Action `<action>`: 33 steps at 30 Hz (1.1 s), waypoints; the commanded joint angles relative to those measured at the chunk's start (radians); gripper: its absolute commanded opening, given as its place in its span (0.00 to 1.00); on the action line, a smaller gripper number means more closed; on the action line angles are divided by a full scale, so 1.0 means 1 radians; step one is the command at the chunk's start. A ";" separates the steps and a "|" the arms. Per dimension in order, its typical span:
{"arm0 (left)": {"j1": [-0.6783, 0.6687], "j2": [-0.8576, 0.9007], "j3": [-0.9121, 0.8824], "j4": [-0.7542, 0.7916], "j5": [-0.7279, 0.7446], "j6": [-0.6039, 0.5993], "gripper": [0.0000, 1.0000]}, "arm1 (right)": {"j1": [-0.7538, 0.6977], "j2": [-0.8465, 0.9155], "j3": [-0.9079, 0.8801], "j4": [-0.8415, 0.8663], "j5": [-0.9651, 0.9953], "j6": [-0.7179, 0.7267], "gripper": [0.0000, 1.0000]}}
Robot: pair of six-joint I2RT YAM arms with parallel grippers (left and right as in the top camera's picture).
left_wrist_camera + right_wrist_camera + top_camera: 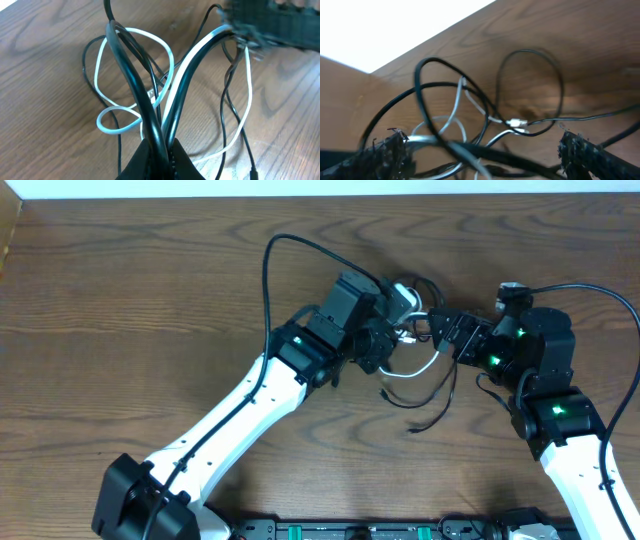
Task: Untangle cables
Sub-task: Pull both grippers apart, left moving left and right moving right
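Little looks done: black and white cables (192, 60) hang tangled in loops over the table (45, 55); left pincer (160, 152) pinches two strands, right pincer (485, 150) is spread around others

My overhead view is evenly lit and sharp: the table (120, 300) shows its wood grain, and only soft, short shadows fall on it. A white strip along the top edge is blown out. My left wrist camera shows the cables (141, 97) crisp up close — but the top right corner smears. My right wrist picture is soft throughout, with a washed-out white corner at upper left.
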 commanded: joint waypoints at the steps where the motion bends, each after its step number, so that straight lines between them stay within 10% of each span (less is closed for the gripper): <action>1: -0.011 -0.028 -0.002 -0.003 0.016 0.070 0.08 | 0.005 0.003 0.003 -0.010 0.082 -0.016 0.94; 16: -0.008 -0.028 -0.002 -0.048 -0.066 0.146 0.07 | 0.004 0.204 0.003 -0.110 0.357 0.027 0.70; 25: 0.005 -0.028 -0.002 -0.058 -0.528 -0.171 0.08 | -0.035 0.250 0.003 -0.132 0.364 0.048 0.17; 33: 0.143 -0.028 -0.002 -0.187 -0.625 -0.406 0.08 | -0.068 0.250 0.003 -0.164 0.364 0.048 0.09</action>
